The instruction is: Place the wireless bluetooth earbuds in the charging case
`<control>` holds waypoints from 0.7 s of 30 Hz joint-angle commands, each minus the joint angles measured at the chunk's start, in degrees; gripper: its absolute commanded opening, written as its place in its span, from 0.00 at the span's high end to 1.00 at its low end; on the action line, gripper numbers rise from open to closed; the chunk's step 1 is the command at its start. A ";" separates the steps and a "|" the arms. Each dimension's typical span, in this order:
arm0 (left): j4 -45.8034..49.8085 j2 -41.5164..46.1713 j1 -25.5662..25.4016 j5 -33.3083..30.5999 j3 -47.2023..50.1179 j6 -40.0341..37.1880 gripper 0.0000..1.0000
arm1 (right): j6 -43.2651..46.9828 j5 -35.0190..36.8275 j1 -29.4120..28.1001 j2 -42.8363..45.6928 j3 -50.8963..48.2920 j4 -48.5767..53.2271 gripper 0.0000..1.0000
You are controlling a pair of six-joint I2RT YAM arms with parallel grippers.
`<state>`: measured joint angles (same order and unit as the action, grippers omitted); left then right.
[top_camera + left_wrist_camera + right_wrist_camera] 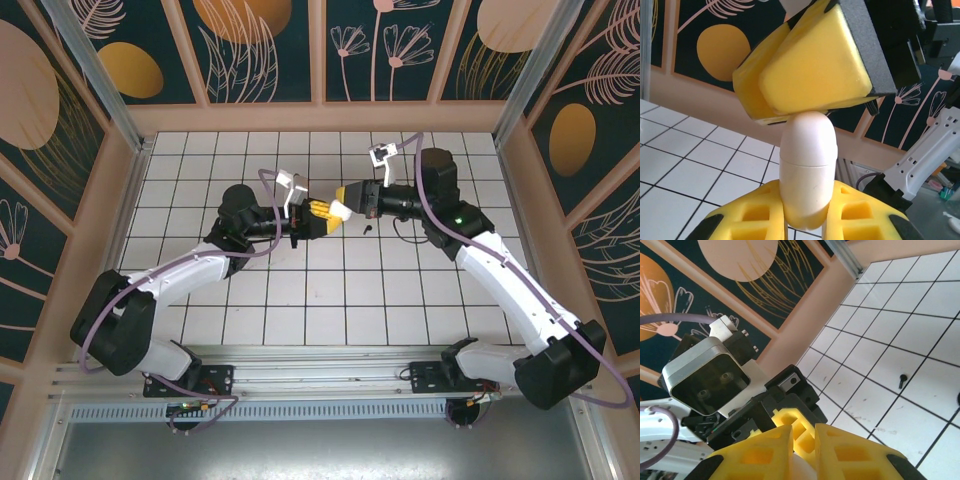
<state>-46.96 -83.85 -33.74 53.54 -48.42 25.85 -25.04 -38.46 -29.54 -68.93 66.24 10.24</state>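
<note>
1. We find the left gripper (807, 212) clamped tight on the lower half of a white capsule-shaped plastic charging case (807, 155), held above the white tiled table (250, 300).
2. The right gripper (805, 450) is at the case's top, jaws nearly together.
3. One tiny black stemmed earbud (902, 381) lies on a tile, well apart from both.

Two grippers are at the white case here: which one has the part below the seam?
The left gripper: it clamps the white case below the seam, at the wider lower half, while the right gripper is only at the rounded top.
</note>
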 commanded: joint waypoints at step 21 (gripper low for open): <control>-7.61 4.51 1.47 3.18 -0.07 9.17 1.00 | 2.84 -10.53 0.49 10.25 -10.57 -17.67 0.51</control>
<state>-50.54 -80.90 -32.42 53.78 -48.01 32.27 -23.88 -43.88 -29.21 -59.59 57.19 -4.23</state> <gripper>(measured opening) 0.148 0.494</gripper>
